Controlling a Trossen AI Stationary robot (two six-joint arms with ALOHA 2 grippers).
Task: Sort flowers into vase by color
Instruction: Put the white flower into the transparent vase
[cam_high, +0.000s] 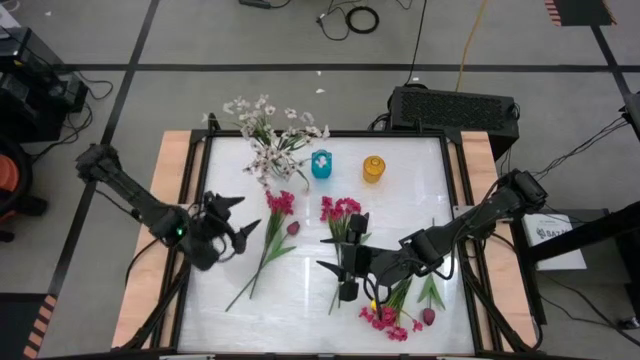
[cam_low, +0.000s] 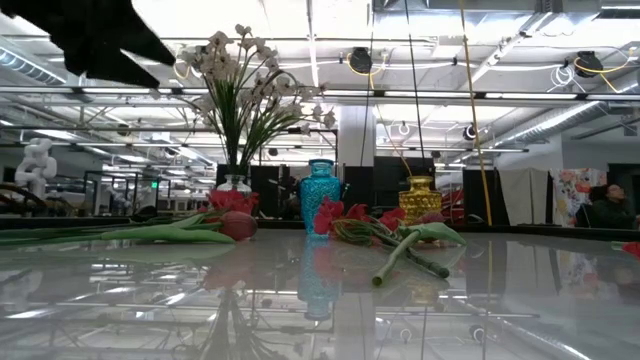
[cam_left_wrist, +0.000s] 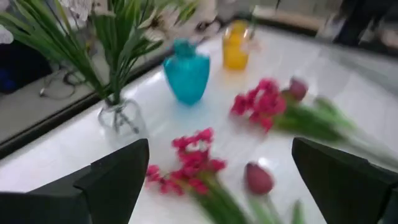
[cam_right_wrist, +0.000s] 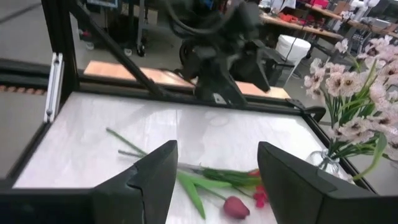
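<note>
White blossoms (cam_high: 265, 128) stand in a clear vase (cam_left_wrist: 119, 117) at the table's far left. A teal vase (cam_high: 321, 164) and a yellow vase (cam_high: 373, 168) stand beside it, holding no flowers. A magenta sprig with a maroon tulip (cam_high: 278, 212) lies left of centre. Another magenta sprig (cam_high: 340, 210) lies at the centre. A third magenta sprig (cam_high: 385, 318) and a tulip (cam_high: 428, 316) lie near the front right. My left gripper (cam_high: 238, 218) hovers open just left of the left sprig. My right gripper (cam_high: 335, 278) hangs open above the centre sprig's stem, holding nothing.
Long green stems (cam_high: 245, 285) run from the left sprig toward the near edge. A dark frame rail (cam_right_wrist: 59, 68) borders the table. A black box (cam_high: 455, 108) sits behind the far right corner. Bare white tabletop (cam_high: 405, 205) lies right of the centre.
</note>
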